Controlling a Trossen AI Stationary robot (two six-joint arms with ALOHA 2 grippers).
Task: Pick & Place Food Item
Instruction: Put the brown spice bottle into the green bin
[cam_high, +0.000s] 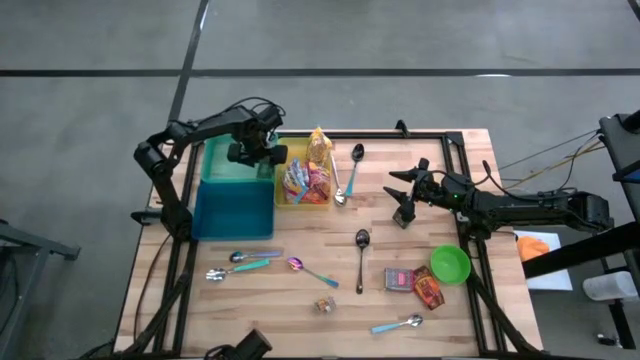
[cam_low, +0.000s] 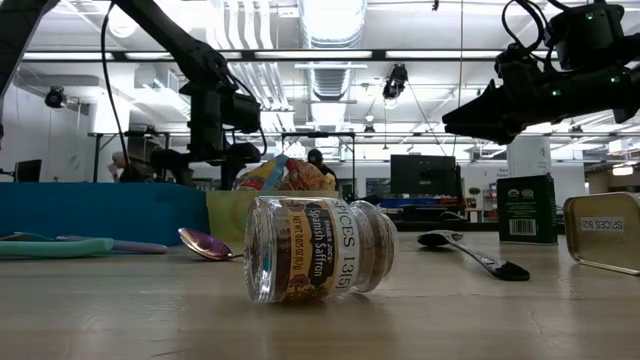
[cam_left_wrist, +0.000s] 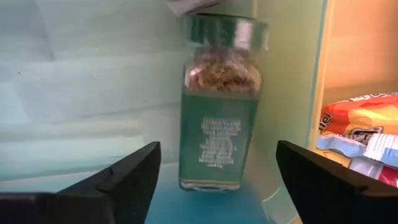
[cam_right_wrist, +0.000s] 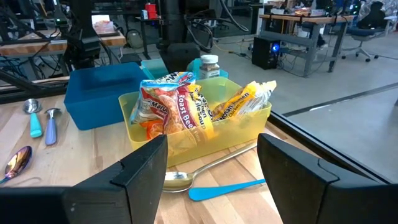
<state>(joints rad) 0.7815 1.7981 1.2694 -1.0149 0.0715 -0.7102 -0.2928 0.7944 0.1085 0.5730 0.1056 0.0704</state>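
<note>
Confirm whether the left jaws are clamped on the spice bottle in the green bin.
No. In the left wrist view the spice bottle lies on its side in the green bin, with the left gripper open and clear space on both sides.

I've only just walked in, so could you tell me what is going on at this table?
The left pincer is over the green bin, open, with a spice jar lying on its side inside the bin between its fingers, apparently just released. The right pincer waits open above the table. The yellow bin holds snack packets; spoons and more food items lie on the table.
</note>
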